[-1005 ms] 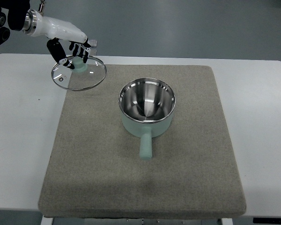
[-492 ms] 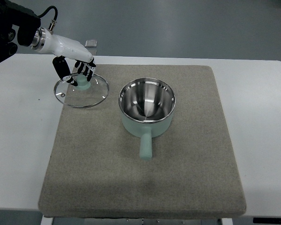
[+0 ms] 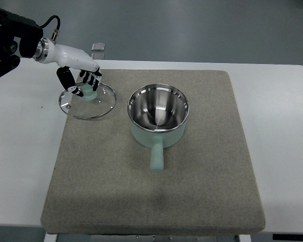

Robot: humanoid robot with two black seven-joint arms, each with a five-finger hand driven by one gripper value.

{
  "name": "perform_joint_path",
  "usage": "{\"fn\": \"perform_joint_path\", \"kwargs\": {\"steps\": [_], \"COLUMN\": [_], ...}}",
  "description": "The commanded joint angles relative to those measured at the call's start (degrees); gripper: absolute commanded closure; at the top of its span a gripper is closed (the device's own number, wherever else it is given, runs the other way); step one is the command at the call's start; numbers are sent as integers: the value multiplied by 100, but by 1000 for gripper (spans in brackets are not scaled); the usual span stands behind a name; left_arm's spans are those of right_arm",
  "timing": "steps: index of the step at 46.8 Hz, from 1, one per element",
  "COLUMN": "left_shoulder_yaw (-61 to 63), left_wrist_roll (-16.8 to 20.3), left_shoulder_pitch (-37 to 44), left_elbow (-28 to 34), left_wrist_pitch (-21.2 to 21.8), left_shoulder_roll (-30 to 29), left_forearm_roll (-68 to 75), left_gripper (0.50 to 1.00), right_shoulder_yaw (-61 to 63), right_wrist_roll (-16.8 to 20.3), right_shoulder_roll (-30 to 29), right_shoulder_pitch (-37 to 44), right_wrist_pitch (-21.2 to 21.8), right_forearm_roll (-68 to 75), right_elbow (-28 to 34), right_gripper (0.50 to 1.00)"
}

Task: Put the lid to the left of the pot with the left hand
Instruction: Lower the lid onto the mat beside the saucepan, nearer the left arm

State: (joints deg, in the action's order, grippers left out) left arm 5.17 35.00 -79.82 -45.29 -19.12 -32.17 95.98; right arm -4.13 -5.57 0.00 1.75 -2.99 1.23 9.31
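A glass lid (image 3: 88,104) with a steel rim and a mint-green knob is held just above the far left of the grey mat (image 3: 156,191), its left edge over the white table. My left hand (image 3: 82,80) comes in from the upper left, and its black fingers are curled around the knob. A mint-green pot (image 3: 158,115) with a shiny steel inside stands open in the middle of the mat, to the right of the lid, its handle pointing toward me. The right arm does not show.
The white table (image 3: 283,131) shows to the left and right of the mat and behind it. A small metal block (image 3: 98,46) lies at the table's far edge behind the lid.
My left hand has carried the lid down and toward me, from tilted in the air at the mat's far left corner to just above the mat beside the pot.
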Motion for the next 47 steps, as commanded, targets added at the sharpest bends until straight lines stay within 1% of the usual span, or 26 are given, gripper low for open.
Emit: {"fn": "perform_joint_path", "kwargs": {"steps": [1,6,13,19,23,33,47], "left_shoulder_yaw": [-60,-60,-69,-69,-60,-60,-60], "left_wrist_roll": [0,0,0,0,0,0,0], "left_shoulder_pitch": [63,124,256,335,423,441,669], "left_elbow": [56,214,425,451,460,504,504], "left_wrist_pitch": [31,276,611,707,918,971,1050], "left_shoulder_roll": [18,27,194,202,264,264,308], "left_forearm_roll": [-9,-26,-88,-202,-264,-299,-308], "left_gripper": [1000,1000,1000,1000,1000,1000,1000], "right_shoulder_yaw": [0,0,0,0,0,0,0], "right_wrist_roll": [3,3,-5,3,3,3,3], "right_shoulder_roll": [0,0,0,0,0,0,0], "right_shoulder_pitch": [1,1,1,1,1,1,1], "right_wrist_pitch": [0,0,0,0,0,0,0], "right_forearm_roll": [1,0,1,1,1,1,1], "right_elbow": [0,0,0,0,0,0,0], "right_gripper": [576,576,579,576,579,576,579]}}
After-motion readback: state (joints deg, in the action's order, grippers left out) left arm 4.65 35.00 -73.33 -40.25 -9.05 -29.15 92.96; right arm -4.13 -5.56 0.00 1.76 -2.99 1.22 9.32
